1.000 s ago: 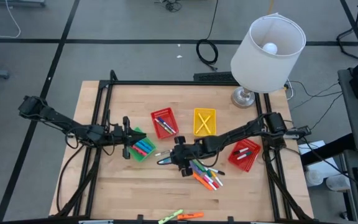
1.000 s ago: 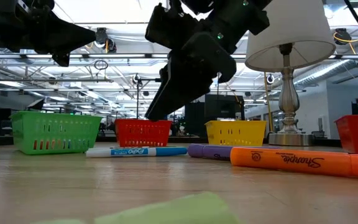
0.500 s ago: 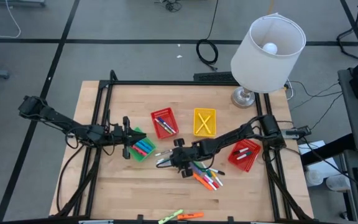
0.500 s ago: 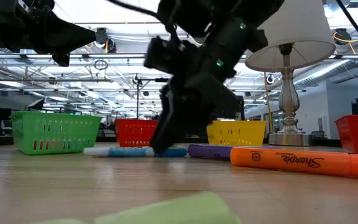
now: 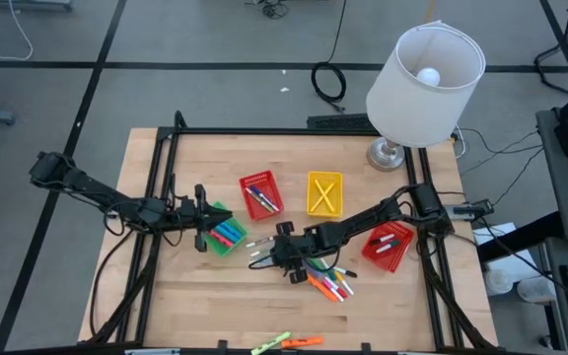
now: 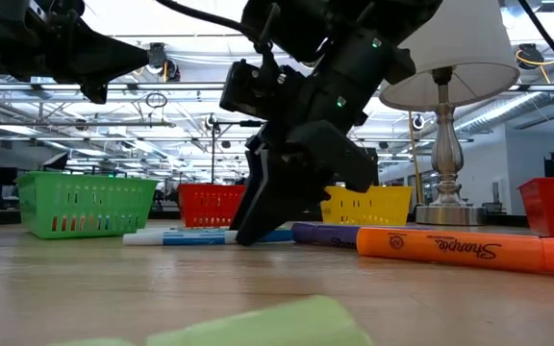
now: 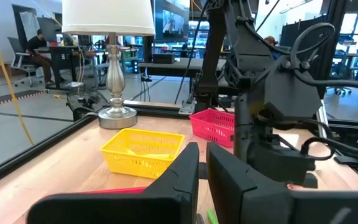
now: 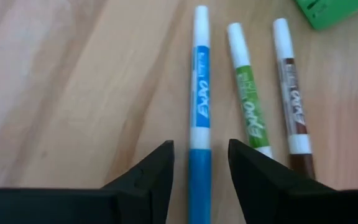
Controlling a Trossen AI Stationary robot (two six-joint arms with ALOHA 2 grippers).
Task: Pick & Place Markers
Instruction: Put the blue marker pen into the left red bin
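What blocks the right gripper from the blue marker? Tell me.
Nothing visible. The right gripper is down at the table, open fingers either side of the blue marker; the green marker lies beside, clear.

The right gripper [image 5: 267, 255] is standing low over the table [image 5: 195, 296], its spread fingers [image 8: 148, 177] straddling the blue marker [image 8: 197, 124]; bare wood is lying open on the outer side of it, while a green marker [image 8: 248, 106] and a brown marker [image 8: 291, 106] are crowding the other side. Behind the gripper a heap of markers [image 5: 328, 281] is blocking the way. The left gripper [image 5: 203, 229] is hanging over the green basket [image 5: 223, 237], well apart. The front of the table is lying mostly bare
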